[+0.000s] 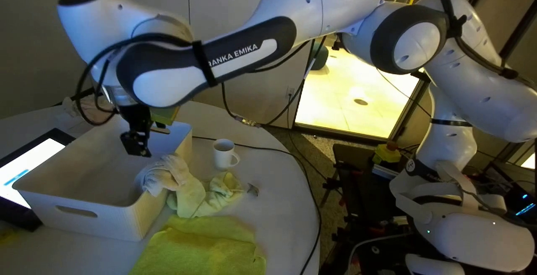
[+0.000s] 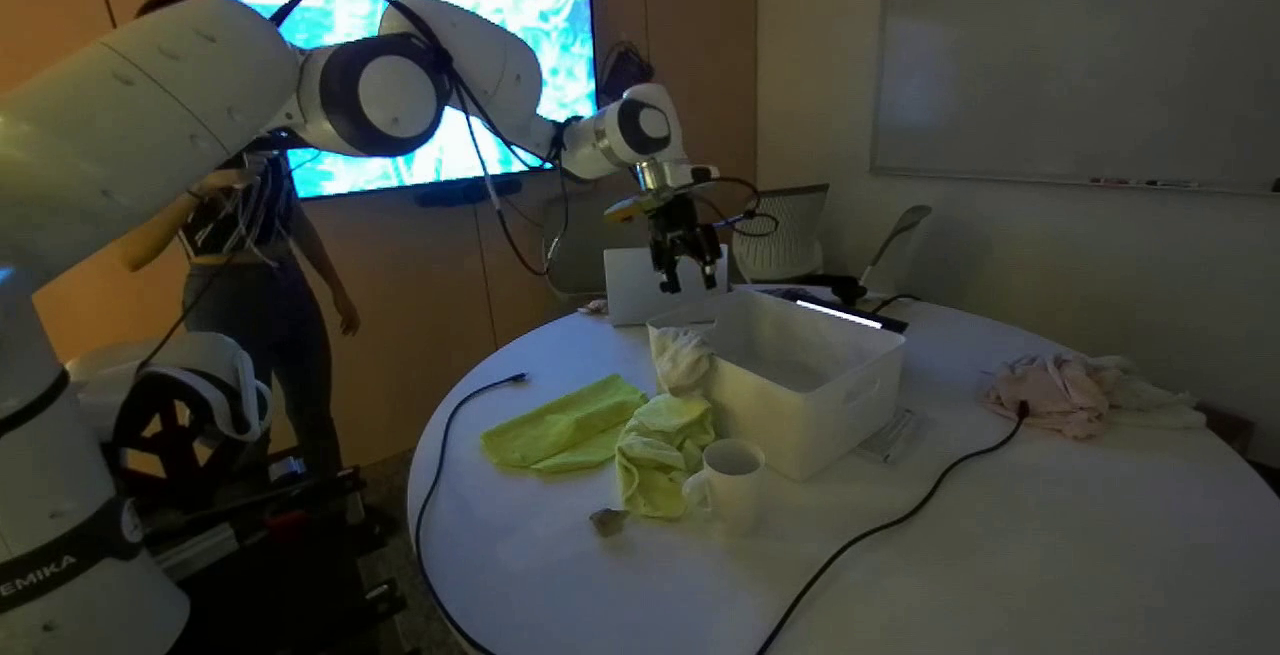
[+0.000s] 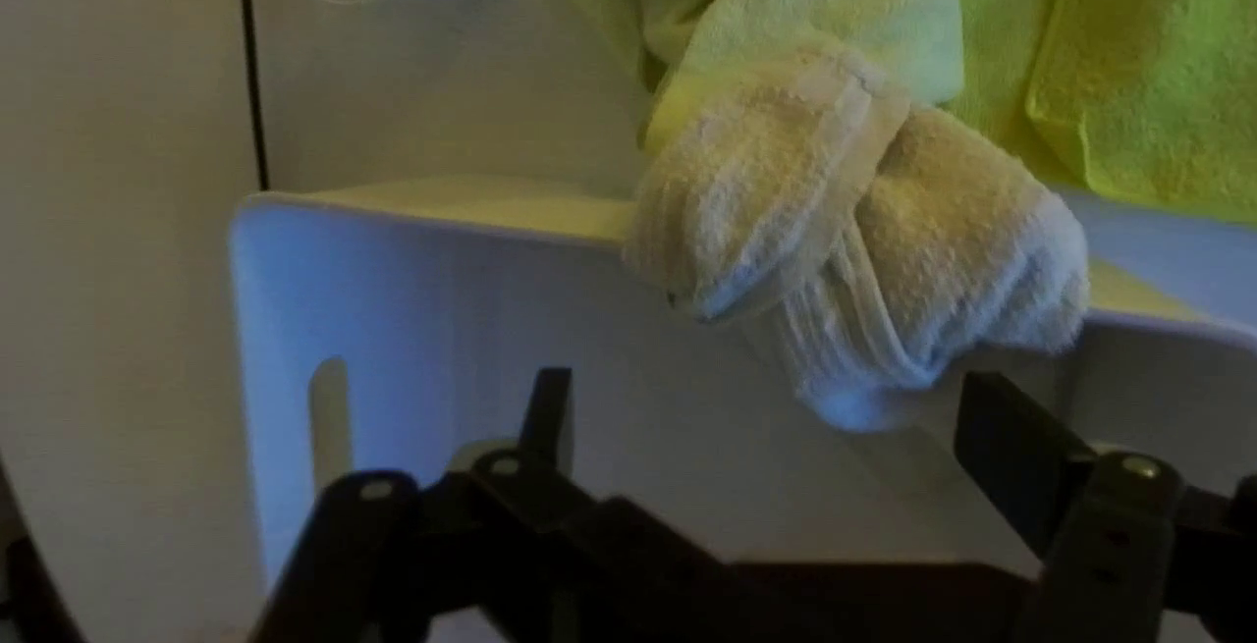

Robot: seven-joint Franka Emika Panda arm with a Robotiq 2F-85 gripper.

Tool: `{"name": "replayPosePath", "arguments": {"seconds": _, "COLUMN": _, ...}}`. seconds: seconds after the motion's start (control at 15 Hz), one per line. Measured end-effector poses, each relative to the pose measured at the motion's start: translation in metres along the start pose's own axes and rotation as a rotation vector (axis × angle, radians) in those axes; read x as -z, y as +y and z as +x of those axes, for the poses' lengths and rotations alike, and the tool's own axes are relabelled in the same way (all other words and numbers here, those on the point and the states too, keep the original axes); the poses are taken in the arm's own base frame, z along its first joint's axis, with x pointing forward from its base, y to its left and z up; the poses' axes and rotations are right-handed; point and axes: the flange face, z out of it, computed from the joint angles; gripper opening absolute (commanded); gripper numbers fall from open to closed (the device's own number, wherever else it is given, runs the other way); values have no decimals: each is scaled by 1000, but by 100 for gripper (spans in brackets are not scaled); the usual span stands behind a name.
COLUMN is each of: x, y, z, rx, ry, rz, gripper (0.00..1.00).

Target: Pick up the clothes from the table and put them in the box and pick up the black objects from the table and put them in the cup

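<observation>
We have the gripper (image 3: 768,402) above the box (image 1: 113,222), jaws wide and holding nothing, while the pale cloth (image 3: 864,231) straddles the rim (image 3: 471,223), probably balanced by weight on both sides.

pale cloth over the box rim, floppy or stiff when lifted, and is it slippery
Likely floppy: the pale cloth bends over the rim of the box and sags inside. Its fuzzy surface suggests little slipping. Lifting may tug the crumpled yellow-green cloth, which it appears to touch.
</observation>
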Motion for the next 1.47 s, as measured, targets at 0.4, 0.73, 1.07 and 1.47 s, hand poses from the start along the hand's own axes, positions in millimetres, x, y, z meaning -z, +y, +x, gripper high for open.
{"name": "replayPosePath", "arguments": {"seconds": 0.4, "x": -105, "y": 16, "z": -33, "rx": 122, "ry": -31, "rz": 119, "gripper": 100}}
{"name": "replayPosePath", "arguments": {"seconds": 0.73, "x": -114, "y": 25, "z": -66, "rx": 210, "ry": 32, "rz": 189, "gripper": 100}}
{"name": "replayPosePath", "arguments": {"seconds": 1.07, "x": -132, "y": 23, "z": -102, "rx": 266, "ry": 154, "rz": 241, "gripper": 100}}
{"name": "replayPosePath", "arguments": {"seconds": 1.47, "x": -154, "y": 36, "z": -122, "rx": 184, "ry": 308, "rz": 314, "gripper": 100}}
